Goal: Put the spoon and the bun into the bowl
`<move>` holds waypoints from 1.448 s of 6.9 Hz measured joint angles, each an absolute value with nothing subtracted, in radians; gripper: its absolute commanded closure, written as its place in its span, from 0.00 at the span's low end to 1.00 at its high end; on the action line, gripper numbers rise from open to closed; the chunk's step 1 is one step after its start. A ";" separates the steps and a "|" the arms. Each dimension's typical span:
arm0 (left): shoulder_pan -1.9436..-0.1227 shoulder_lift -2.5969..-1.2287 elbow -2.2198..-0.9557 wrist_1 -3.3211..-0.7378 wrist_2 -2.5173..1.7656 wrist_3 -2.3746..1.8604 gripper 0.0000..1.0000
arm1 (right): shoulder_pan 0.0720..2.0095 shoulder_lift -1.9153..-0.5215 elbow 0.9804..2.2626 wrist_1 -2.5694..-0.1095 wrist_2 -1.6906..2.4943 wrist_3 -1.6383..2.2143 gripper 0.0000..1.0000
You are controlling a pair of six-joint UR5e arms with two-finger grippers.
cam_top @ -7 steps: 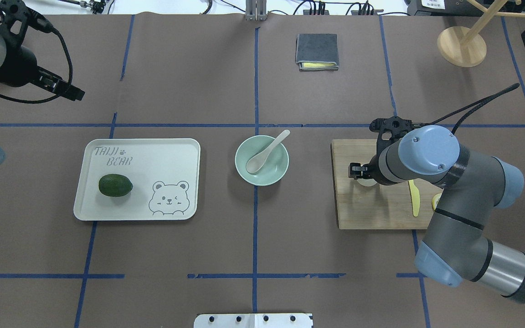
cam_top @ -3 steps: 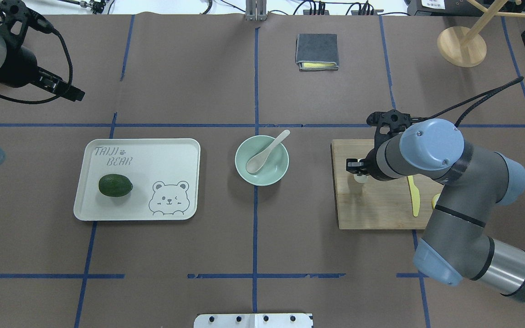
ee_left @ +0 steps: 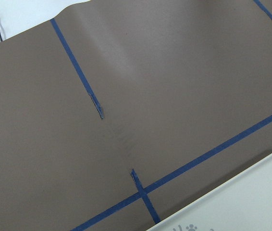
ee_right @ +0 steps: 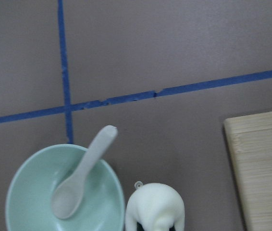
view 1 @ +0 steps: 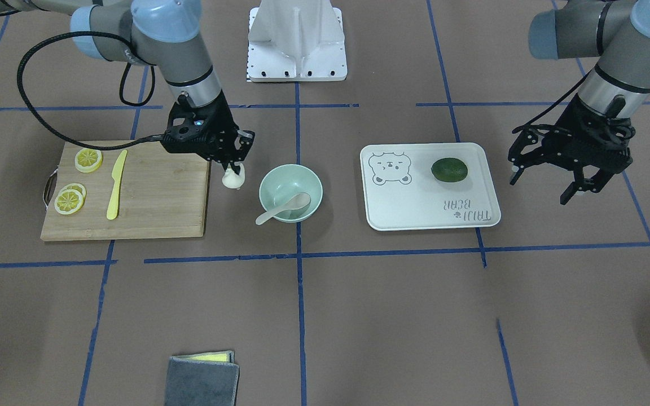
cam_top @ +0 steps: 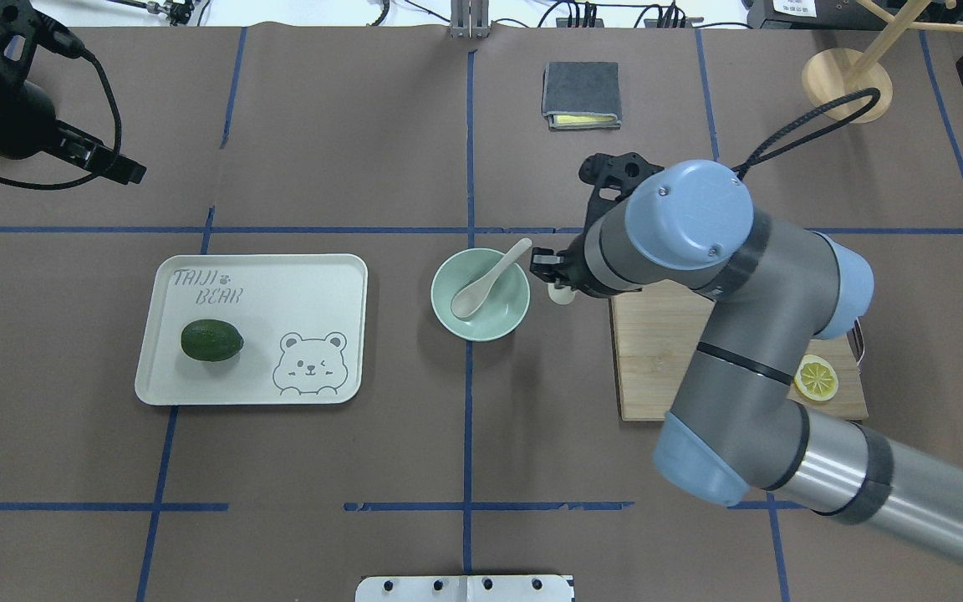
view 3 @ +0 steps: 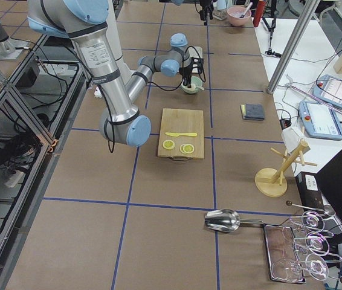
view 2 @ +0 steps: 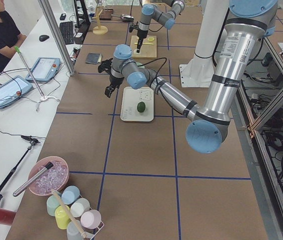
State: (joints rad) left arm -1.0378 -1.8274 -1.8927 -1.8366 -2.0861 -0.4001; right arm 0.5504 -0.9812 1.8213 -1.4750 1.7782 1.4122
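The mint-green bowl (cam_top: 451, 321) stands at the table's middle with the pale spoon (cam_top: 490, 277) lying in it, handle over the far rim. My right gripper (view 1: 235, 168) is shut on the white bun (view 1: 233, 179) and holds it above the table, between the cutting board and the bowl, just beside the bowl's rim. The bun also shows in the overhead view (cam_top: 563, 294). The right wrist view shows the bun (ee_right: 155, 211) next to the bowl (ee_right: 105, 204) and spoon (ee_right: 80, 175). My left gripper (view 1: 538, 190) is open and empty, raised beyond the tray's outer side.
A wooden cutting board (view 1: 161, 197) carries lemon slices (view 1: 70, 200) and a yellow knife (view 1: 116, 183). A white bear-printed tray (view 1: 415, 203) holds a dark avocado (view 1: 449, 169). A folded grey cloth (cam_top: 582, 94) and a wooden stand (cam_top: 847, 84) sit at the far side.
My right arm has moved left from over the cutting board, carrying the bun to just beside the bowl. The left arm has barely moved.
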 measured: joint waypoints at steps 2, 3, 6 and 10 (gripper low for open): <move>-1.038 -1.826 -1.892 -1.836 -2.086 -0.400 0.05 | 0.519 -0.849 1.712 -1.479 1.772 1.484 1.00; -1.038 -1.827 -1.892 -1.836 -2.086 -0.400 0.04 | 0.514 -0.830 1.676 -1.447 1.771 1.496 0.86; -1.039 -1.827 -1.892 -1.836 -2.085 -0.400 0.02 | 0.506 -0.836 1.638 -1.374 1.772 1.526 0.00; -1.037 -1.827 -1.893 -1.836 -2.083 -0.403 0.01 | 0.507 -0.843 1.647 -1.371 1.776 1.546 0.00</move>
